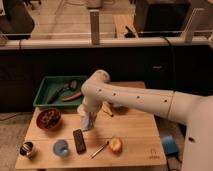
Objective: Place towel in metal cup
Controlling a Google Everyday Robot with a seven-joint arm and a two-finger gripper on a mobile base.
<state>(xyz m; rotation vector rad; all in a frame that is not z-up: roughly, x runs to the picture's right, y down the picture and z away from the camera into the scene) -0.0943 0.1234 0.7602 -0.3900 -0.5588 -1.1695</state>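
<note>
The end effector (88, 116) hangs over the counter (135, 132), pinching the towel (90, 124). The metal cup (27, 148) stands well apart, at the corner

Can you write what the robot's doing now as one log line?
gripper: above table, near remote | towel: at gripper | metal cup: table corner, towel not in it

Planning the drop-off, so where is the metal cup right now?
In the camera view, the metal cup stands at the near-left corner of the table, left of the blue cup; the gripper hangs over mid-table, to its right.
</note>
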